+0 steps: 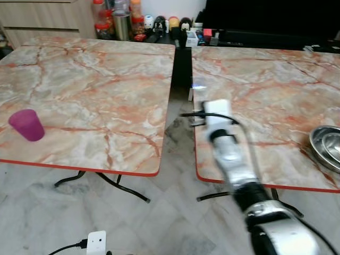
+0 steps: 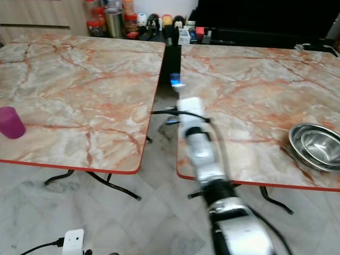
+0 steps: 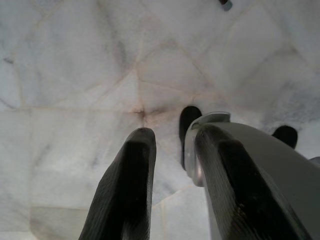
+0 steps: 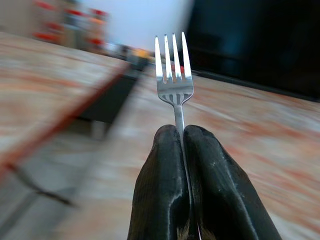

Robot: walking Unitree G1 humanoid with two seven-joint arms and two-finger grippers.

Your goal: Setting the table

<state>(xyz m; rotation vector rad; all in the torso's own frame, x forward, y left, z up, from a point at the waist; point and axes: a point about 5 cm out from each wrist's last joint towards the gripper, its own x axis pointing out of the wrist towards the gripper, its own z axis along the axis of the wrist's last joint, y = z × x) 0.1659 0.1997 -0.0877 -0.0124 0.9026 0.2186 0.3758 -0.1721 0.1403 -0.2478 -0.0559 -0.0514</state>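
My right gripper (image 4: 181, 131) is shut on the handle of a silver fork (image 4: 173, 75), which points tines-up towards the far side of the right-hand table. My right arm (image 1: 234, 159) is blurred as it reaches forward over the near left corner of the right marble table (image 1: 265, 79). A purple cup (image 1: 26, 125) stands on the left marble table (image 1: 95, 79) near its front left. Two nested steel bowls (image 2: 316, 144) sit at the right table's front right. My left gripper (image 3: 172, 137) hangs open over the pale marble floor (image 3: 75, 75).
A narrow gap (image 1: 180, 106) with black table legs separates the two tables. Bottles and jars (image 1: 119, 18) line the back wall beside a dark screen (image 1: 265, 16). The white housing of my left gripper, with a cable, hangs above the floor in front of the left table.
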